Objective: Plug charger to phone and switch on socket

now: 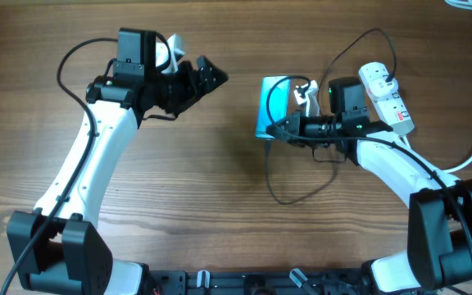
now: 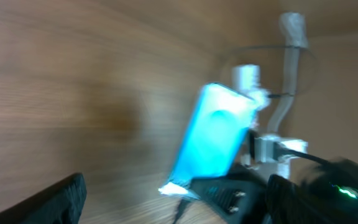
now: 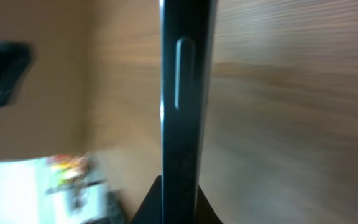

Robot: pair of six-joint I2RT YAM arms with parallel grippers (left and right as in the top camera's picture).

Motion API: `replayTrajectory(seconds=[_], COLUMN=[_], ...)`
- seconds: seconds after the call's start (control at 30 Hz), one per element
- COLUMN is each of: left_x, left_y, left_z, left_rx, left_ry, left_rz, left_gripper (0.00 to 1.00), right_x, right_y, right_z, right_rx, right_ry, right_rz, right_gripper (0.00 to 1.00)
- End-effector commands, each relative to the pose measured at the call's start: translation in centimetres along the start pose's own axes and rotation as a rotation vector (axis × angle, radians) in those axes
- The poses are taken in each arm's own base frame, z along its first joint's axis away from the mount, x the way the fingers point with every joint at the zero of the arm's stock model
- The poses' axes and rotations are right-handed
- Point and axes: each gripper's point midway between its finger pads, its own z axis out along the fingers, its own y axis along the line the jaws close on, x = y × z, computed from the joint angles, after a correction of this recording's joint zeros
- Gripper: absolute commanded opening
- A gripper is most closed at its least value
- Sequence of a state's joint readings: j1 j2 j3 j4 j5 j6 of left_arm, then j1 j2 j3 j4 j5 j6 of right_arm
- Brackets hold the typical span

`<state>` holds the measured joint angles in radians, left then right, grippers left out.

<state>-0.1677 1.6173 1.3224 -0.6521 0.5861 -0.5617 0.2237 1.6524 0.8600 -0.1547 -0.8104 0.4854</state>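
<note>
Blurred phone (image 2: 213, 134), lower end behind right jaws

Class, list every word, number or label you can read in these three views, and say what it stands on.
None can be read.
The phone screen shows plain teal; any print on the socket is too small, and both wrist views are blurred.

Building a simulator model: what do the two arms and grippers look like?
The left arm and right arm have white links between boxy black joints, thin black cables looped alongside. The left gripper and right gripper are black; a green light glows by the right wrist.
</note>
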Motion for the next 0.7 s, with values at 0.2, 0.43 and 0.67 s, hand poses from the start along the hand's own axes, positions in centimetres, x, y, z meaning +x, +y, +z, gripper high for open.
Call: replayTrajectory(seconds=[0.2, 0.43, 0.67], left_x=[-0.1, 0.2, 0.3], left_y=[8.7, 9.1, 9.1], left_z=[-2.1, -1.9, -1.9], left_rx=[-0.459, -0.465, -0.465], left_ry=[-0.114, -0.107, -0.105], left_rz=[-0.061, -0.064, -0.065], left_gripper=[0.94, 0.94, 0.94], right_x=[1.0, 2.2, 2.0], right_y=[-7.8, -8.5, -8.9], right_z=[0.9, 2.1, 2.6], right_rx=[0.308, 0.261, 0.256], right_ry=[0.057, 0.117, 0.121], right_rz=[-0.207, -0.24, -0.33], right_gripper=[0.04, 0.04, 0.04])
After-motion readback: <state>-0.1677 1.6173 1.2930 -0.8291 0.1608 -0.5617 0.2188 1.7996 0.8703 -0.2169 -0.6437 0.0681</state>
